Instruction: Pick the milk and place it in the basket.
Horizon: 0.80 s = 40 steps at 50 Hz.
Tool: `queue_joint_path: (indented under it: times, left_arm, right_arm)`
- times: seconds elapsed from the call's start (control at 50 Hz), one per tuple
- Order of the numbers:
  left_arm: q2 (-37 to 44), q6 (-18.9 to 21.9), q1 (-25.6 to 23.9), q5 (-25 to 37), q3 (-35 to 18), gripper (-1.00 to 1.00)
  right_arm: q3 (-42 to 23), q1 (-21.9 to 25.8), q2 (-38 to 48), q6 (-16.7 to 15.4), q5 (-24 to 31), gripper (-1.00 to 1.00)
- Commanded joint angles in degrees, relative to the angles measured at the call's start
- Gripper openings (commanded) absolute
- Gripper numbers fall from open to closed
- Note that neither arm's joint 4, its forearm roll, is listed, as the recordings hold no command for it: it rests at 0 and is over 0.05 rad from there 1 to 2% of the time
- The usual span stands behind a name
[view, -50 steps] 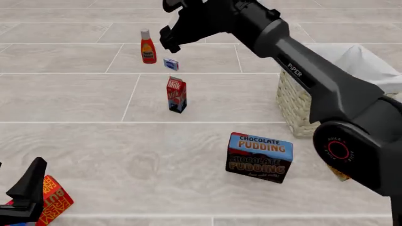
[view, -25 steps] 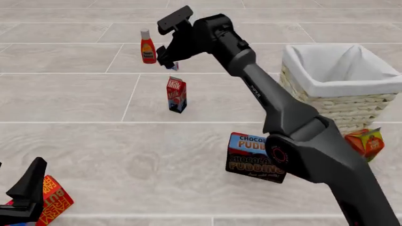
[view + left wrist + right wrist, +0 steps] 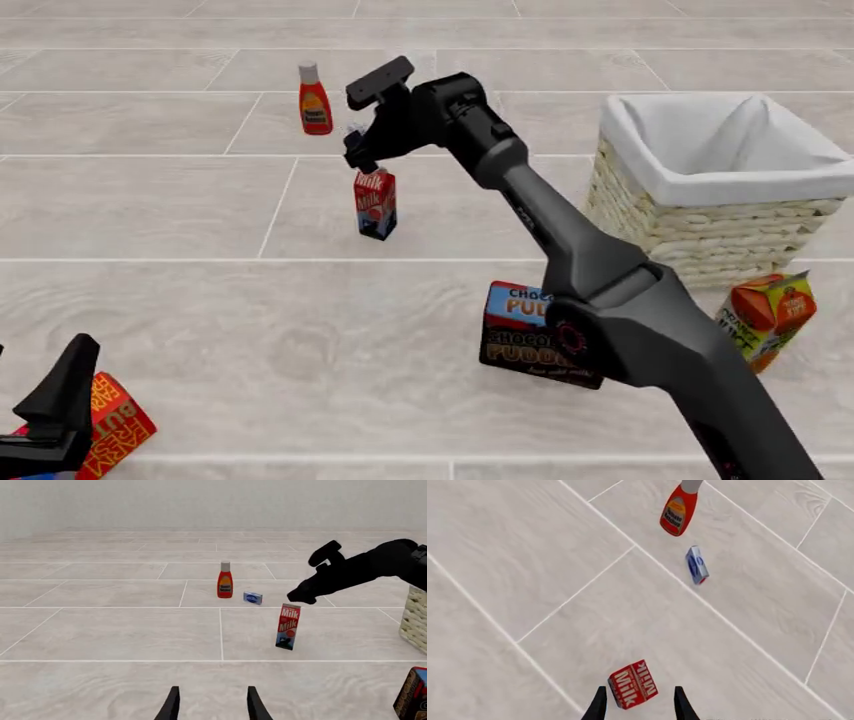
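nearest, the left gripper (image 3: 60,400) rests low with its fingers parted and empty. further out, the milk (image 3: 375,202) stands upright on the tiled floor, well apart from the basket (image 3: 667,215). the right gripper (image 3: 358,150) hangs just above it, its 2 fingers (image 3: 599,706) open and empty. best to come straight down, centre the carton between them, then close below the gable.

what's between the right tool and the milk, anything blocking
Nothing visible. The right tool hangs open just above the upright milk, whose top shows between its fingertips in the right wrist view. The ketchup bottle and small blue box stand farther back, clear of it.
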Motion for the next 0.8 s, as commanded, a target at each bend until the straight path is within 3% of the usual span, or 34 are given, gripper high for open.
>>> queue_joint_path:
  times: [0.02,0.8]
  left_arm:
    - [0.01,0.00,0.00,0.00,0.00,1.00]
    - [0.00,0.00,0.01,0.00,0.00,1.00]
  right_arm:
    - [-0.43,-0.74,2.27,0.40,-0.53,1.00]
    - [-0.46,-0.87,8.60,2.91,-3.26,1.00]
